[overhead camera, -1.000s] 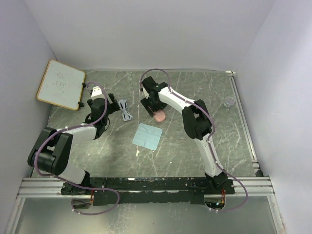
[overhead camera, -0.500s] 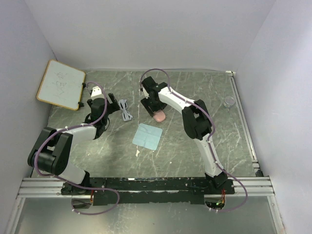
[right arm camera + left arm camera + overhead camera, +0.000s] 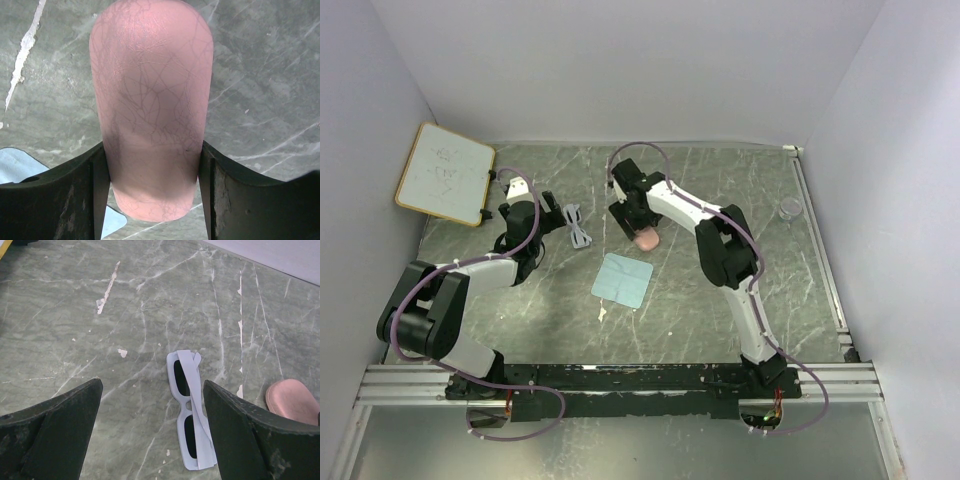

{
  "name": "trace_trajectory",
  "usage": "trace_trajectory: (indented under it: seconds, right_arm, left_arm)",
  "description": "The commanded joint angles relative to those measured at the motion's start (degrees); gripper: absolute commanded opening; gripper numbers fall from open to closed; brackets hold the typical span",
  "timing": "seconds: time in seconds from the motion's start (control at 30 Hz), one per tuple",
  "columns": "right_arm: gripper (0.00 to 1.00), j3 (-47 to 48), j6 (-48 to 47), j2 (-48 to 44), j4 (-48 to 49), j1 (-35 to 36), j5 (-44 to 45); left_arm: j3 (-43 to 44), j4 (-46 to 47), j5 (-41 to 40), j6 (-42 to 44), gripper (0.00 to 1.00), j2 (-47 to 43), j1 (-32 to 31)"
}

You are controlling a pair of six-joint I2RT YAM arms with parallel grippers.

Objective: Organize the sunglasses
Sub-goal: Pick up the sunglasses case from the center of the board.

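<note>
The sunglasses (image 3: 578, 226) lie folded on the green marbled table, pale grey-white with dark lenses. In the left wrist view the sunglasses (image 3: 196, 400) sit just inside the right finger. My left gripper (image 3: 548, 225) (image 3: 153, 385) stands wide open beside them, holding nothing. My right gripper (image 3: 640, 230) (image 3: 152, 145) is shut on the near end of the pink case (image 3: 646, 239) (image 3: 152, 100), one finger pressed against each side. The pink case (image 3: 292, 401) also shows at the right edge of the left wrist view.
A pale blue cloth (image 3: 622, 279) (image 3: 15, 165) lies flat in front of the case. A whiteboard (image 3: 445, 172) leans at the back left. A small clear cup (image 3: 790, 208) stands at the right, by the table's rail.
The right arm has shifted very slightly with the pink case between its fingers. The left arm and the sunglasses have not moved.
</note>
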Motion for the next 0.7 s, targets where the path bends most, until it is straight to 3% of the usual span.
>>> trace_trajectory:
  seconds: [0.0,0.33,0.67]
  right_arm:
    - [0.0,-4.45,-0.7,-6.02,5.32,0.46,0.25]
    - [0.0,-16.41,-2.3,-22.34,17.91,-1.47,-8.46]
    - [0.0,-20.53,-3.18,-27.63,28.26,-4.66,-28.79]
  left_arm:
    - [-0.64,2.15,1.02,-0.7,0.94,-0.9,0.68]
    - [-0.63,2.41,2.72,-0.89,0.94,-0.62,0.81]
    - [-1.85,5.27,8.27,-1.85,0.93,-1.69,1.5]
